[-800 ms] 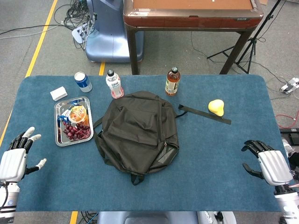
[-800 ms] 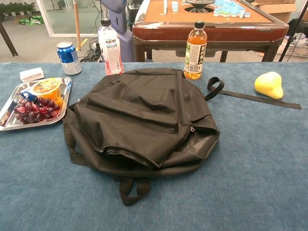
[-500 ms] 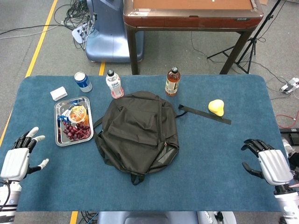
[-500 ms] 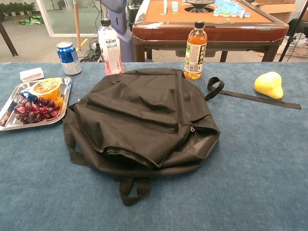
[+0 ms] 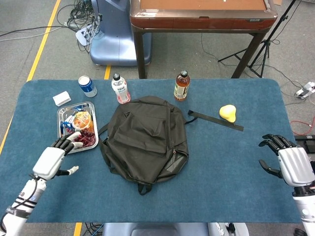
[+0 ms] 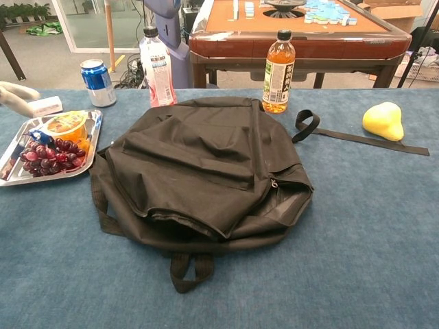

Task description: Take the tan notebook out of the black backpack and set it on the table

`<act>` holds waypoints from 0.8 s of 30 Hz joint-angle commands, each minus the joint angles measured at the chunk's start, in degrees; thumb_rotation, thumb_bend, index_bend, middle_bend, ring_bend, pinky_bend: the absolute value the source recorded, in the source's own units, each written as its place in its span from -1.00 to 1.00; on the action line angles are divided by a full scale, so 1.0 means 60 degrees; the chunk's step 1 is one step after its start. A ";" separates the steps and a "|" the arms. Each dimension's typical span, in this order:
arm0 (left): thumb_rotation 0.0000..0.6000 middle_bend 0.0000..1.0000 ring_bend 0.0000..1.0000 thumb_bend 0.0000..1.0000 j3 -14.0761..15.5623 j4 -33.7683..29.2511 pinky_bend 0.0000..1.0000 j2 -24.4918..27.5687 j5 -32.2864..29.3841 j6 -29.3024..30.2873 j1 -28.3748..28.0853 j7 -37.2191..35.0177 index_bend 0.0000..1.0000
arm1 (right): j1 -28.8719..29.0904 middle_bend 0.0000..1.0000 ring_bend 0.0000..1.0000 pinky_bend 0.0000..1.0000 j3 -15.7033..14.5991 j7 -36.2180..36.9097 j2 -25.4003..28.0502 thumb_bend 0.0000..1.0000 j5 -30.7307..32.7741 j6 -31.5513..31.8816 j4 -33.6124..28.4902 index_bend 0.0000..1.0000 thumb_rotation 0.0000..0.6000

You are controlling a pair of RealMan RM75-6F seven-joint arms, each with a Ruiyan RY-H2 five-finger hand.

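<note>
Left hand beside tray, fingers spread, holding nothing.
Right hand likewise spread and empty near table's right edge; black backpack zipped partly, flat at centre.

1. The backpack is matt black cloth, creased and soft.
2. The table is covered in matt blue felt-like cloth.
3. The tray is shiny metal.
4. The two bottles are clear glossy plastic.
5. The can is glossy metal.
</note>
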 commanded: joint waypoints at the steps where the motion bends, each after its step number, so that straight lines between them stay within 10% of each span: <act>1: 1.00 -0.86 -0.87 -0.60 0.0166 0.0490 -0.83 -0.0512 0.0479 -0.0593 -0.0573 -0.0227 -0.57 | 0.0013 -0.44 -0.50 -0.07 0.0040 0.0038 0.0018 -0.55 0.0105 -0.0064 0.0031 -0.20 1.00; 24: 1.00 -0.86 -0.87 -0.60 0.0025 0.2453 -0.84 -0.3617 0.0851 -0.1369 -0.2259 -0.0814 -0.70 | -0.0196 -0.45 -0.50 -0.07 0.0047 0.0451 -0.0013 -0.55 0.0291 -0.0007 0.0407 -0.27 1.00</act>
